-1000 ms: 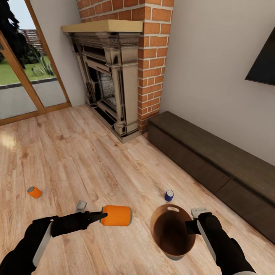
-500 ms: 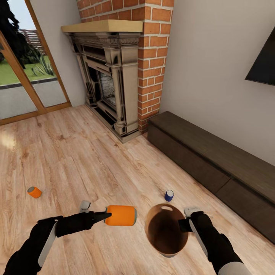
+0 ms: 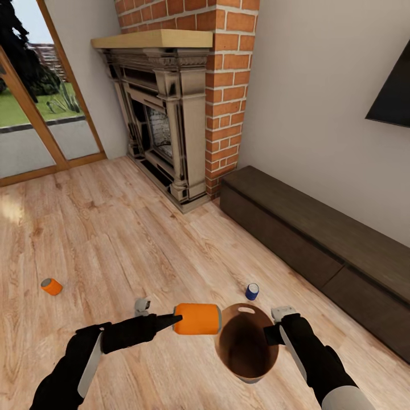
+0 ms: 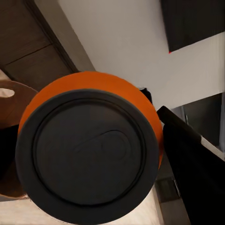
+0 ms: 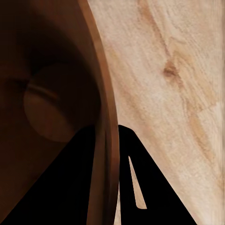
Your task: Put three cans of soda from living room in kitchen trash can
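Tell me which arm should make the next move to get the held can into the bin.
Left. Its gripper holds the orange can right beside the bin's rim, while the right gripper grips the bin's opposite rim, holding it.

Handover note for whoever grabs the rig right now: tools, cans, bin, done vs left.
Left tool: shut on the orange can, held on its side right beside the bin's rim, not yet inside.
Right tool: shut on the wall of the trash can, holding it off the floor, tilted, opening toward the camera.
Blue can: upright on the wood floor just beyond the bin.
Second orange can: upright on the floor, far to the left.
Done: nothing visible inside the bin.
Left: drop the held can in, collect the other two, then take the bin to the kitchen.
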Controlling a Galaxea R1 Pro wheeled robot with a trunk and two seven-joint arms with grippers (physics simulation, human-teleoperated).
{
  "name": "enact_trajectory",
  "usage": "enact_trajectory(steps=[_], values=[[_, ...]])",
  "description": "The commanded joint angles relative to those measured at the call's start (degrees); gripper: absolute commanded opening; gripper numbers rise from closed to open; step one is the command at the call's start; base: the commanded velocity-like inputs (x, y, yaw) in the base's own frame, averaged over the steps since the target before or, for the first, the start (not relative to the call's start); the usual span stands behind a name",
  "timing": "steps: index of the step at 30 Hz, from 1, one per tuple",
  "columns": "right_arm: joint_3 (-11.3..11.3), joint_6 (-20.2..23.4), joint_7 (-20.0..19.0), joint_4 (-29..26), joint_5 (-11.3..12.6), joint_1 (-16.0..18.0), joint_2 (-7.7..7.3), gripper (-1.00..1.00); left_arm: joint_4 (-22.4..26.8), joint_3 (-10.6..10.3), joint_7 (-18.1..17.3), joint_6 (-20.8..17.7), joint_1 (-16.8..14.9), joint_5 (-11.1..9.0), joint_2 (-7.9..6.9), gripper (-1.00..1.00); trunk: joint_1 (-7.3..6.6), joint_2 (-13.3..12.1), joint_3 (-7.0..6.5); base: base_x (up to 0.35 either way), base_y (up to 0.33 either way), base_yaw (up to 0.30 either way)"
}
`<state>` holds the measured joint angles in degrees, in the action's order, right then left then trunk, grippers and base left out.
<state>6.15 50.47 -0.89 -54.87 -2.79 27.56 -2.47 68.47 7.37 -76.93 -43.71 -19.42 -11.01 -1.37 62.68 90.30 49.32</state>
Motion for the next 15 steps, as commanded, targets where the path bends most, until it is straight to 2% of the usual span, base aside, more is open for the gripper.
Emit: enact_trajectory(steps=[1, 4, 9, 15], values=[[0.0, 0.0, -0.3, 0.0, 0.9, 0.0, 0.01, -1.0, 0.0, 0.0, 0.0, 0.0, 0.0, 0.0, 0.35, -1.0, 0.0, 0.0, 0.0, 0.0, 0.0, 0.0], [0.0, 0.0, -0.3, 0.0, 0.9, 0.0, 0.01, -1.0, -0.1, -0.2, 0.0, 0.0, 0.0, 0.0, 0.86, -1.0, 0.0, 0.0, 0.0, 0.0, 0.0, 0.0], [0.0, 0.0, -0.3, 0.2, 0.9, 0.0, 0.01, -1.0, 0.0, -1.7, 0.2, 0.0, 0.0, 0.1, 1.97, -1.0, 0.0, 0.0, 0.0, 0.0, 0.0, 0.0], [0.0, 0.0, -0.3, 0.3, 0.9, 0.0, 0.01, -1.0, -0.1, -2.3, 0.3, 0.1, 0.0, 0.3, 3.14, -1.0, 0.0, 0.0, 0.0, 0.0, 0.0, 0.0]])
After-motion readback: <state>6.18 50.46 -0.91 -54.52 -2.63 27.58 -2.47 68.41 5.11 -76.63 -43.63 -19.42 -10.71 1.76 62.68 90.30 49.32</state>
